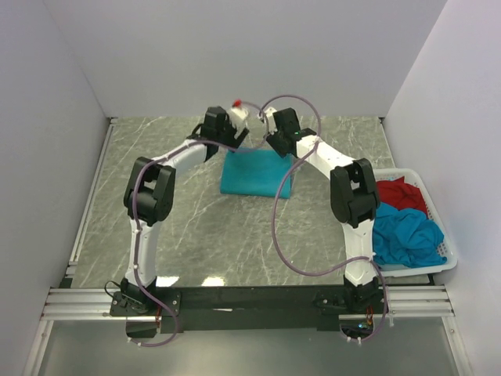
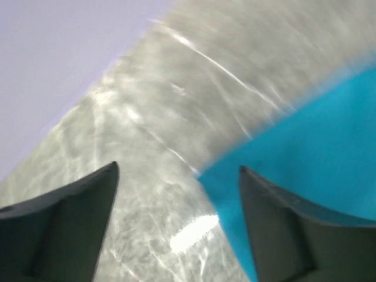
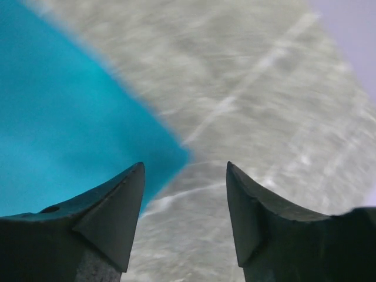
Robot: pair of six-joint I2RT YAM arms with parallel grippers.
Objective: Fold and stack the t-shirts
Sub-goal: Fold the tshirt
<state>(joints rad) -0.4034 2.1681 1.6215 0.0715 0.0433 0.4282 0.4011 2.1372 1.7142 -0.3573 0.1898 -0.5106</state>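
With the left gripper (image 2: 176, 226) and right gripper (image 3: 185, 220) both spread and empty above the far corners of the folded teal t-shirt (image 1: 257, 173) mid-table, we have let go of it and draw both grippers away.

Top view: high behind arm bases, looking down at whole table (image 1: 196, 227). Wrist views: close, blurred, facing tabletop. All share teal t-shirt (image 1: 254, 174) corners (image 2: 305, 153) (image 3: 64, 117).

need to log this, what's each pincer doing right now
Left pincer: open, holding nothing, over the corner of the teal shirt.
Right pincer: open, holding nothing, at the shirt's other far corner.
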